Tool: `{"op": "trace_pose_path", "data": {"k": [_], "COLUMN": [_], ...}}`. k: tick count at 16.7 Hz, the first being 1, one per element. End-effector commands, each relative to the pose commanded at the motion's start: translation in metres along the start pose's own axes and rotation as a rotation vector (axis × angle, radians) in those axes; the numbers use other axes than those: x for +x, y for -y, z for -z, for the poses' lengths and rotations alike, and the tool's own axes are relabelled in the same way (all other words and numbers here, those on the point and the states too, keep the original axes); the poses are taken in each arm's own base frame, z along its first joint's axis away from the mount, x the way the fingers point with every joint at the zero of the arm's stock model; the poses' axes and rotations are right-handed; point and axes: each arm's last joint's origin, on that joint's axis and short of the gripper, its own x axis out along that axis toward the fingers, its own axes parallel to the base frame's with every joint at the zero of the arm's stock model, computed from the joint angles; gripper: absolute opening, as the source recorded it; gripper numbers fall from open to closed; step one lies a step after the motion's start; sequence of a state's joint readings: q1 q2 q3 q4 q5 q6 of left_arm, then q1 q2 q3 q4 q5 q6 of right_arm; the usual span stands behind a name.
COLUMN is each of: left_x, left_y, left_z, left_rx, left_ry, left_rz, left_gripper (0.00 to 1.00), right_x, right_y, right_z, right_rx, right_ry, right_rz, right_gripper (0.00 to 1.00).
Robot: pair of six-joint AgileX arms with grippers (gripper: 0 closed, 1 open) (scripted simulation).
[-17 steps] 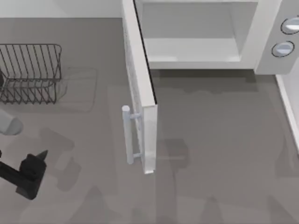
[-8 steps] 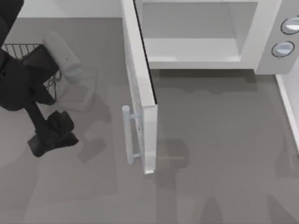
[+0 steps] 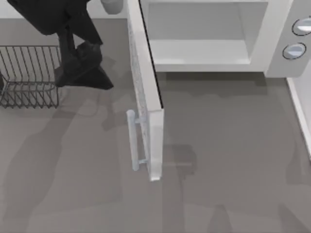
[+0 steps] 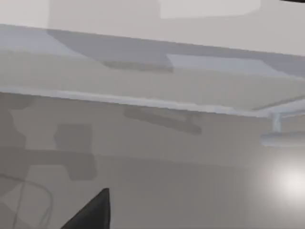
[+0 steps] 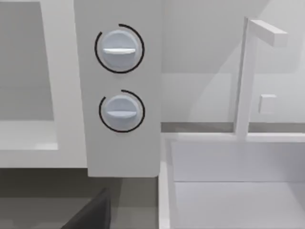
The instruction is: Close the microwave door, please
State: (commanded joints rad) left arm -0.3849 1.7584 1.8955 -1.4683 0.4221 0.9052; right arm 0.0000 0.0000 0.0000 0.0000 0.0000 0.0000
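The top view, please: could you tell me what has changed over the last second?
The left gripper swept from the table's lower left corner up past the wire rack and now sits beside the outer face of the microwave door, near its hinge end. It holds nothing. The door is open as before; the microwave and rack have not moved.

Count, top view: 1 microwave (image 3: 209,34); 1 microwave door (image 3: 146,92), swung open, w/ 1 bar handle (image 3: 131,141) on 2 short posts; 2 round knobs (image 3: 295,50) on the side panel, both also in right wrist view (image 5: 119,47); 1 dark wire rack (image 3: 29,75) at table's left; 1 table (image 3: 233,160); 1 arm in shot, the left, w/ 1 gripper, left gripper (image 3: 82,73); right wrist view adds 1 white sink basin (image 5: 228,181) w/ 1 white faucet (image 5: 248,76).
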Motion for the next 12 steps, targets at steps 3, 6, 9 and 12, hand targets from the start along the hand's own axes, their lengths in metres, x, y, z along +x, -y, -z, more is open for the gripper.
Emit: {"op": "trace_pose_path", "data": {"k": [3, 6, 9, 12], "left_x": [-0.009, -0.012, -0.012, -0.009], "left_y": [-0.006, -0.008, -0.008, -0.008], "left_z": [-0.013, -0.016, -0.016, -0.016], "left_rx": [0.065, 0.082, 0.082, 0.08], "left_ry": [0.04, 0.051, 0.051, 0.051], "left_rz": [-0.016, -0.023, -0.023, -0.025], "left_gripper": [1.0, 1.0, 1.0, 1.0], "right_x": [0.0, 0.0, 0.0, 0.0], "right_y": [0.0, 0.0, 0.0, 0.0], "right_z": [0.0, 0.0, 0.0, 0.0], "right_rx": [0.0, 0.0, 0.0, 0.0], "right_ry": [0.0, 0.0, 0.0, 0.0], "right_rz": [0.0, 0.0, 0.0, 0.0], "right_gripper": [1.0, 1.0, 1.0, 1.0]}}
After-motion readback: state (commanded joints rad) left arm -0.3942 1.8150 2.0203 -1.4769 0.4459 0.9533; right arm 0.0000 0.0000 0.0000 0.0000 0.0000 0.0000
